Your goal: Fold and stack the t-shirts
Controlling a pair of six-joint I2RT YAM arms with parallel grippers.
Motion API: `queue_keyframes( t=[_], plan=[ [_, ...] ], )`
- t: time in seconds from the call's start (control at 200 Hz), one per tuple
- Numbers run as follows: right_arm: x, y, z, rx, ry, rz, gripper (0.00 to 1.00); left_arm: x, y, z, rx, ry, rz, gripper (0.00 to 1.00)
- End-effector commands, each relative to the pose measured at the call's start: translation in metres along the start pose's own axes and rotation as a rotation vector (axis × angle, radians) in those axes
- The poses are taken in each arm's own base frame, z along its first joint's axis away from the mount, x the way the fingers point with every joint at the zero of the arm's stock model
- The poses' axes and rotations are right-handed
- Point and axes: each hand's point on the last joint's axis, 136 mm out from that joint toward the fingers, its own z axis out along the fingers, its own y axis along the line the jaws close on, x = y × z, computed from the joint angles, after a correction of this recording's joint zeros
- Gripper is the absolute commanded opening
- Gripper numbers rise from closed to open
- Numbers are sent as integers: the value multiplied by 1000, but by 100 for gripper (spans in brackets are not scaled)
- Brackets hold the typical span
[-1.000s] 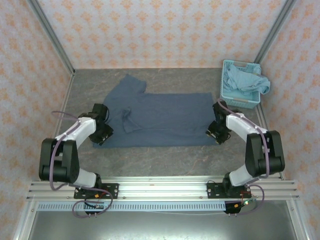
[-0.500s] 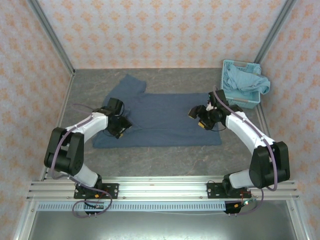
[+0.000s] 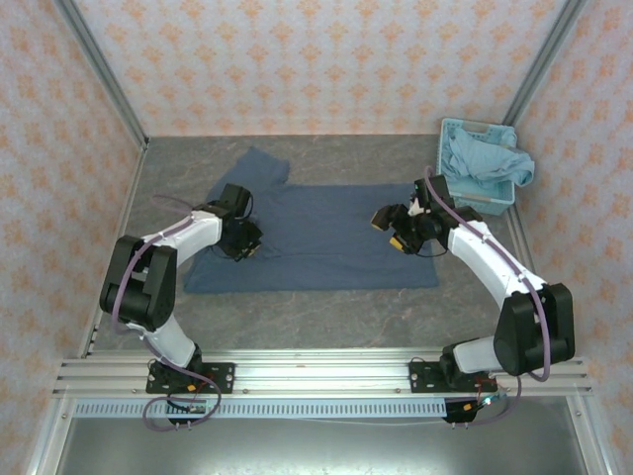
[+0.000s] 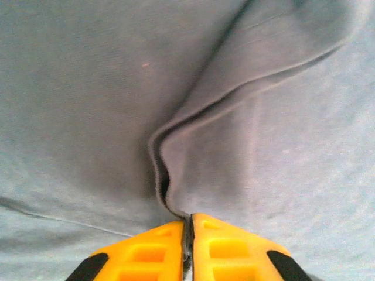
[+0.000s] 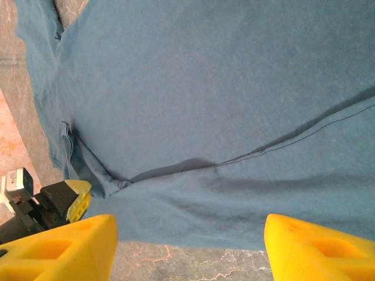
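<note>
One basket, a light-blue plastic lattice, stands at the far right corner of the tabletop. Contents: an aqua t-shirt, crumpled, heaped above the rim and spilling over the basket's right edge.

One dark t-shirt, slate-blue and plain, lies spread on the tabletop at centre, near the basket but apart from it. The body is mostly flat, with its long side running left to right. One sleeve sticks out at the far left. The near edge is fairly straight. The right wrist view shows a long fold line crossing the cloth. A raised ridge of cloth stands up near the left end.

Left gripper: jaws pressed together at the left end of the dark t-shirt, the ridge of cloth running straight into the tips and pinched there.

Right gripper: jaws wide apart over the right part of the dark t-shirt, nothing between them. It is not touching the cloth.
</note>
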Motion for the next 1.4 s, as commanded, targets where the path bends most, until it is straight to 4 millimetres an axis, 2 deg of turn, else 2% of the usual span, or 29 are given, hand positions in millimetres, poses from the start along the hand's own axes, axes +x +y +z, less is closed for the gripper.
queue_keyframes(
  t=[0.0, 0.04, 0.195, 0.38, 0.776, 0.821, 0.831, 0.856, 1.061, 1.146, 1.251, 1.321, 1.396],
  plan=[
    [-1, -2, -5, 12, -24, 11, 67, -6, -13, -6, -3, -34, 37, 3],
    [-2, -3, -5, 16, -27, 11, 67, -6, -16, -5, -3, -32, 44, 0],
    [-3, -6, -5, 27, -32, 16, 67, -6, -28, -6, 5, -34, 72, 0],
    [-2, -9, -4, 39, -30, 22, 67, -5, -52, -9, 26, -32, 140, 0],
    [3, -15, -3, 47, -18, 32, 67, 4, -88, 14, 42, 12, 209, 0],
    [4, -17, -2, 49, -14, 33, 67, 4, -95, 12, 61, 10, 215, 0],
    [4, -17, -2, 49, -13, 34, 67, 5, -93, 20, 45, 21, 215, 0],
    [5, -17, -2, 50, -12, 34, 67, 6, -93, 24, 41, 28, 217, 0],
    [7, -20, -1, 52, -8, 36, 67, 5, -109, 31, 82, 40, 241, 0],
    [7, -22, 0, 56, -7, 38, 67, 7, -120, 31, 126, 56, 260, 9],
    [7, -22, 0, 56, -7, 36, 67, 1, -128, 19, 144, 32, 311, 37],
    [7, -21, 0, 55, -6, 34, 67, -14, -120, 7, 110, -16, 307, 49],
    [7, -21, 0, 52, -5, 34, 67, -36, -103, -2, 83, -60, 258, 51]
  ],
)
